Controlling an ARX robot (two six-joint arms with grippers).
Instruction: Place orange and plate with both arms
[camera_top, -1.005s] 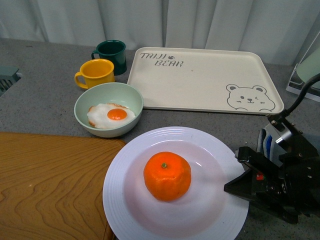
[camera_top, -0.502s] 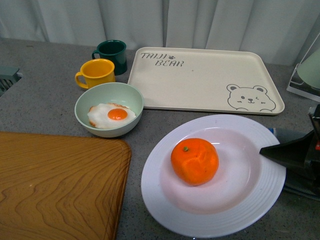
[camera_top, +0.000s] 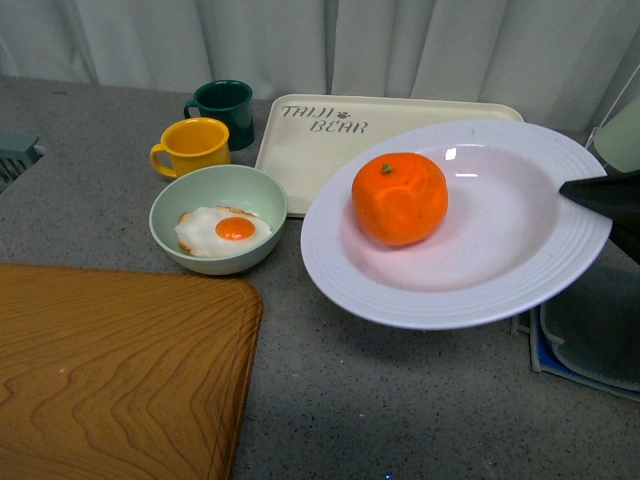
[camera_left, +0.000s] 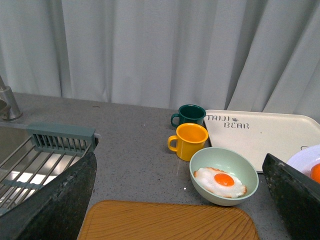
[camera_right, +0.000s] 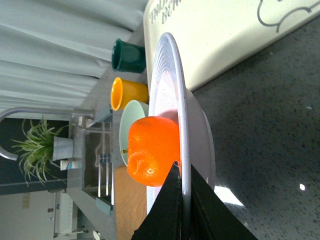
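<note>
Right gripper (camera_right: 181, 172) pinches plate (camera_top: 480, 270) rim; left gripper (camera_left: 180, 157) spread, empty. Plate stiff, glossy, probably heavy on one edge-hold. Loose orange (camera_top: 398, 198) may roll.

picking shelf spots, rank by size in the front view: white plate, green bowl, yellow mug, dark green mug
1. Round white ribbed plate, held nearer the camera.
2. Pale green bowl.
3. Yellow mug and dark green mug: alike; green sits farther back, so unranked.

"TAIJI BEAR" on the cream tray (camera_top: 300, 150)
</note>
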